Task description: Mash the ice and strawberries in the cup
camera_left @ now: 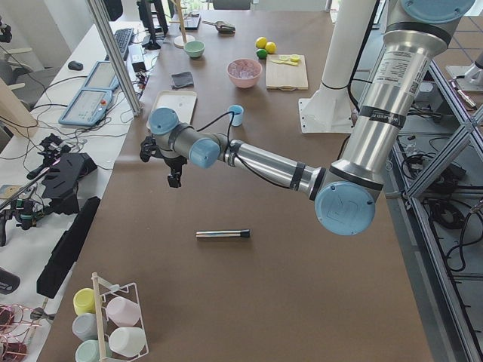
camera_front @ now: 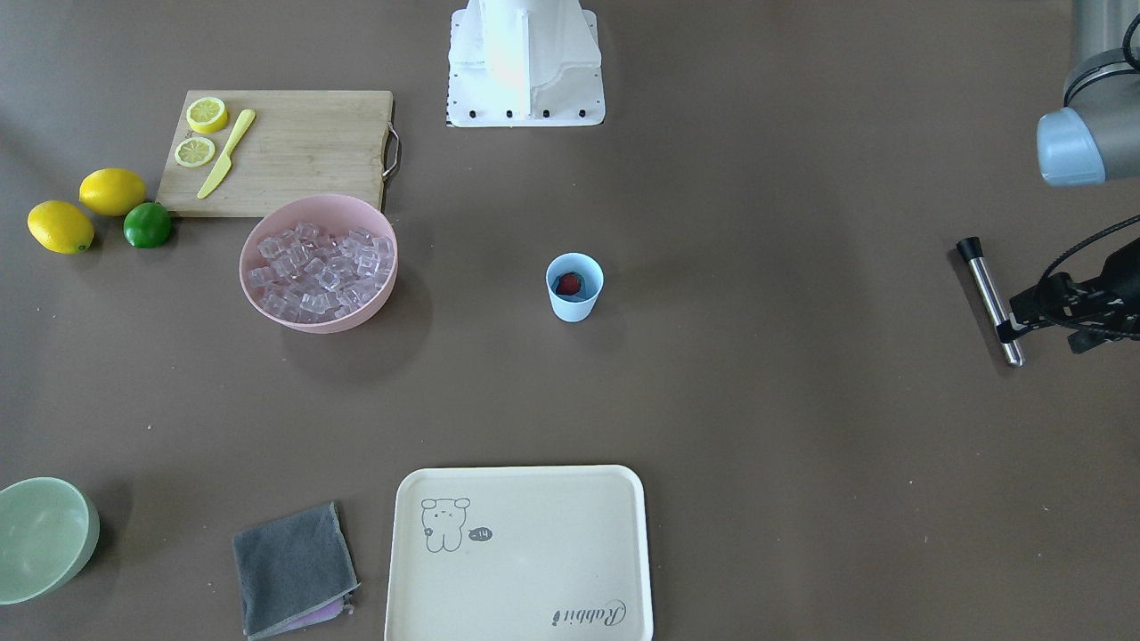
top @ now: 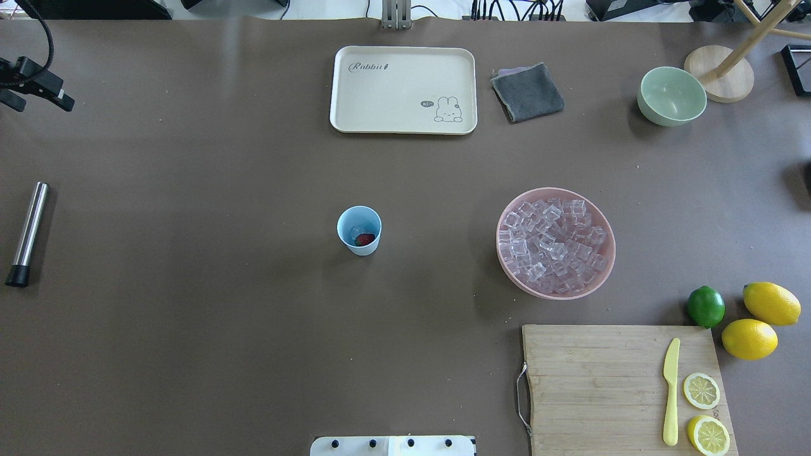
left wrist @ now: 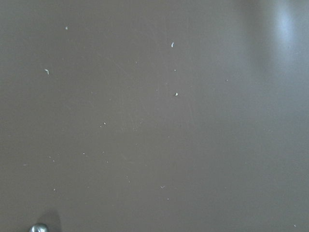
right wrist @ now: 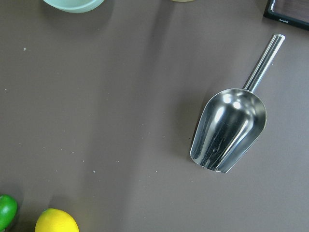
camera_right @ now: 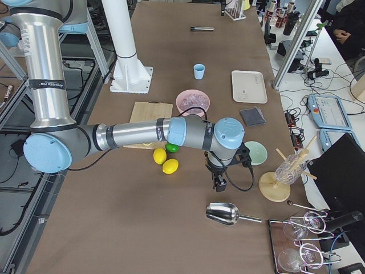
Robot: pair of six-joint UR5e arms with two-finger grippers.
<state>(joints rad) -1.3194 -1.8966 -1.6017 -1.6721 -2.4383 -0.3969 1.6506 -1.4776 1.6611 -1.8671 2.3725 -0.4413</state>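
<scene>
The pale blue cup stands mid-table and also shows in the overhead view. A dark red strawberry lies inside it, with something glassy beside it. Ice cubes fill the pink bowl. A steel muddler with a black tip lies flat on the table. My left gripper hovers above the table beyond the muddler and holds nothing; it is wide open. My right gripper hangs over the table between the lemons and a steel scoop; it is wide open.
A cutting board carries two lemon halves and a yellow knife. Two lemons and a lime lie beside it. A cream tray, grey cloth and pale green bowl sit at the far edge.
</scene>
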